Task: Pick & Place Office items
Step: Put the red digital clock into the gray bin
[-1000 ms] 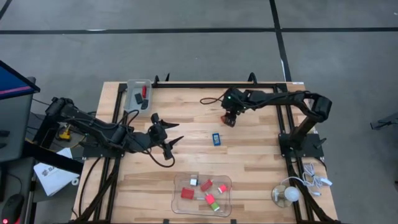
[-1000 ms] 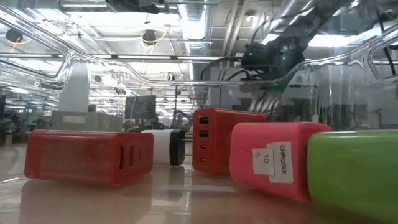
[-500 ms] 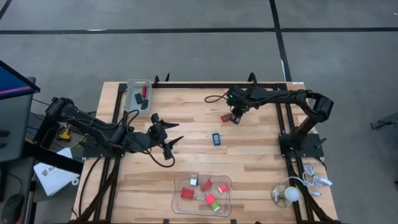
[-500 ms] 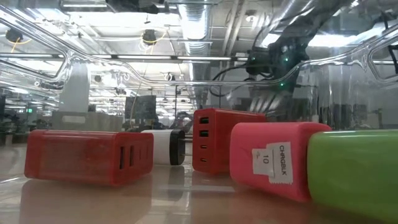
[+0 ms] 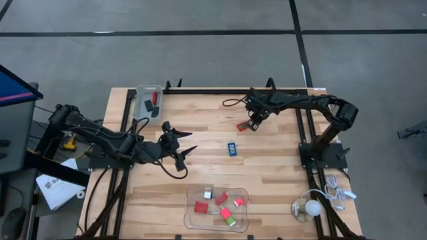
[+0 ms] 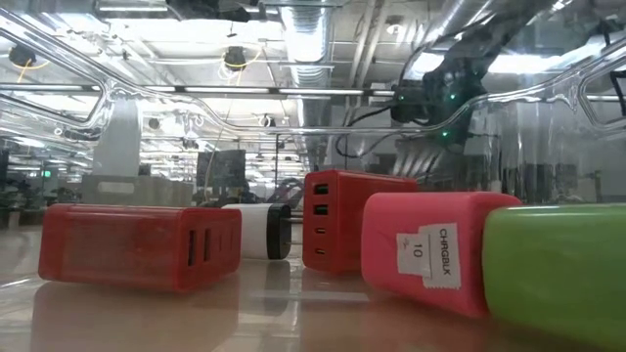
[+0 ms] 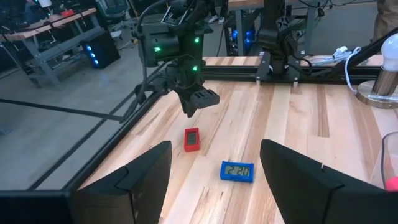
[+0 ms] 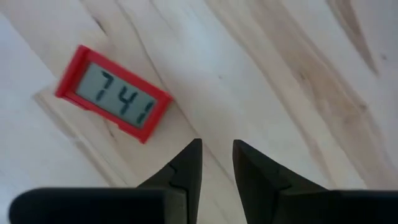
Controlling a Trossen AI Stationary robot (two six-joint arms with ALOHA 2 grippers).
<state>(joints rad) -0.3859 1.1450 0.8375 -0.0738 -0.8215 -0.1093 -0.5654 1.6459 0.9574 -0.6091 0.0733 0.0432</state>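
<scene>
Red clock [image 8: 113,93], one of your office items, lies flat on the table [image 5: 280,173] near its far edge, free of your right gripper [image 8: 216,163], whose fingers are nearly together above it, holding nothing. Your left gripper [image 5: 181,150] waits spread wide at the left; blue clock [image 5: 231,148] sits mid-table.

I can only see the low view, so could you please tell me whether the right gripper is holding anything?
Observer: No, the right gripper is empty, with its fingers narrowly apart above the table.
Operator: Thank you. Which item is nearest to it?
Observer: A red clock lies flat beside it, untouched.
Operator: And the left gripper?
Observer: The left gripper waits open and empty near the table's middle, and a blue clock lies between the two arms.
</scene>
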